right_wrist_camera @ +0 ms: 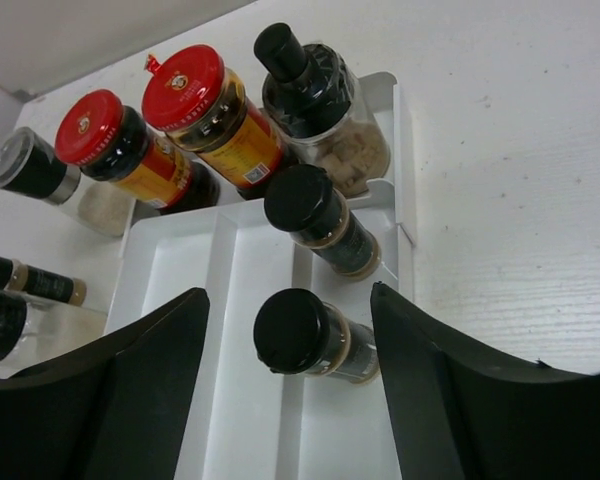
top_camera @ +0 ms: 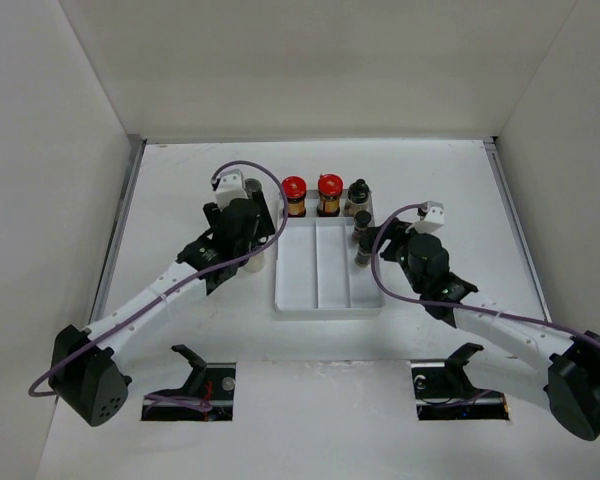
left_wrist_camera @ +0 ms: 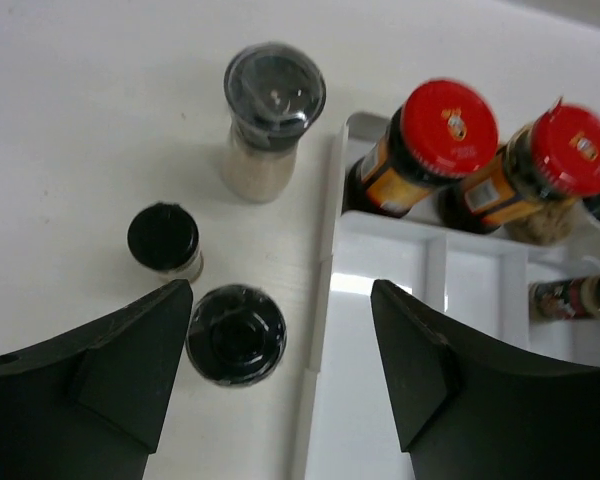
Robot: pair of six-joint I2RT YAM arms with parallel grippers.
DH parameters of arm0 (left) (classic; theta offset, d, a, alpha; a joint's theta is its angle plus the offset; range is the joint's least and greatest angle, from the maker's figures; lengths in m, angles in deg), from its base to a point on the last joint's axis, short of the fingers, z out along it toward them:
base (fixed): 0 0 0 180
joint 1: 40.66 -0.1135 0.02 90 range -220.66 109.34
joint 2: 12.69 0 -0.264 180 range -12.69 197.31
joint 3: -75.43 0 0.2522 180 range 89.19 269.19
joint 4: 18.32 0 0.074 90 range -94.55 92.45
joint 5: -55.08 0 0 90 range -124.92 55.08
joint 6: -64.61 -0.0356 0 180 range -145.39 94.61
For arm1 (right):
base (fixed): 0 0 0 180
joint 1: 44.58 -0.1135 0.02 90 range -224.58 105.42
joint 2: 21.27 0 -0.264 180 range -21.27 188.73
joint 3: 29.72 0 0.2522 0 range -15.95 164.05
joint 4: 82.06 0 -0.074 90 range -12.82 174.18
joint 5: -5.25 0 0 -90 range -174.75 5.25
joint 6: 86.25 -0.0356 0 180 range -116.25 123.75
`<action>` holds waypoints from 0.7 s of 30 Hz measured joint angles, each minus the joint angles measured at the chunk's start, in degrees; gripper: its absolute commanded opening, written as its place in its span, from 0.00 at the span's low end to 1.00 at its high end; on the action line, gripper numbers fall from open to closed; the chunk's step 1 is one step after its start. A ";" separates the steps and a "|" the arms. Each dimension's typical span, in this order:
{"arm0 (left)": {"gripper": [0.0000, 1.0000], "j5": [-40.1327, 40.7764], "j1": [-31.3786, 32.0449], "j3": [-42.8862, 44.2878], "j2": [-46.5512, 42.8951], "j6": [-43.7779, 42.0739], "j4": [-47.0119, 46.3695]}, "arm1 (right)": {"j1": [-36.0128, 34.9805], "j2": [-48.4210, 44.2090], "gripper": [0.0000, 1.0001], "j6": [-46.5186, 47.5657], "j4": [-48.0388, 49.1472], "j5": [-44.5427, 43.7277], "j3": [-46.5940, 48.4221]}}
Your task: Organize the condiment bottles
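Observation:
Two red-capped amber jars [top_camera: 294, 195] [top_camera: 330, 193] and a black-topped jar of pale chunks [top_camera: 358, 197] stand at the far end of the white tray [top_camera: 300, 290]. Two slim black-capped bottles [right_wrist_camera: 300, 200] [right_wrist_camera: 292, 330] stand in its right compartment. My right gripper [right_wrist_camera: 290, 295] is open above the nearer one [top_camera: 363, 250]. Left of the tray, on the table, stand a whitish grey-lidded jar [left_wrist_camera: 273, 95] and two black-capped bottles [left_wrist_camera: 163, 237] [left_wrist_camera: 236, 334]. My left gripper [left_wrist_camera: 282, 295] is open above the tray's left rim, with the nearer bottle just inside its left finger.
White walls enclose the table on the left, right and back. The tray's left and middle compartments [top_camera: 325, 270] hold nothing nearer than the red-capped jars. Two dark cut-outs [top_camera: 190, 385] [top_camera: 455, 385] lie at the table's near edge.

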 measured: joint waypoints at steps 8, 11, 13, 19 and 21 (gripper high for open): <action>0.73 -1.11 1.95 -2.71 1.09 -0.04 4.70 | 0.00 -0.02 0.78 0.04 1.53 -0.04 0.00; 0.73 -1.11 2.05 -4.59 1.33 -0.20 4.72 | 0.00 0.00 0.78 0.04 1.53 -0.04 -0.02; 0.73 -1.14 1.90 -5.75 1.62 -0.24 4.52 | 0.00 0.02 0.78 0.07 1.53 -0.04 -0.02; 0.70 -1.60 0.09 -7.17 6.14 -1.42 0.98 | 0.00 1.14 0.78 0.07 2.38 -0.04 -0.02; 0.68 -1.79 -0.31 -7.54 7.32 -1.97 -0.63 | 0.00 1.77 0.78 0.07 2.38 -0.04 -0.02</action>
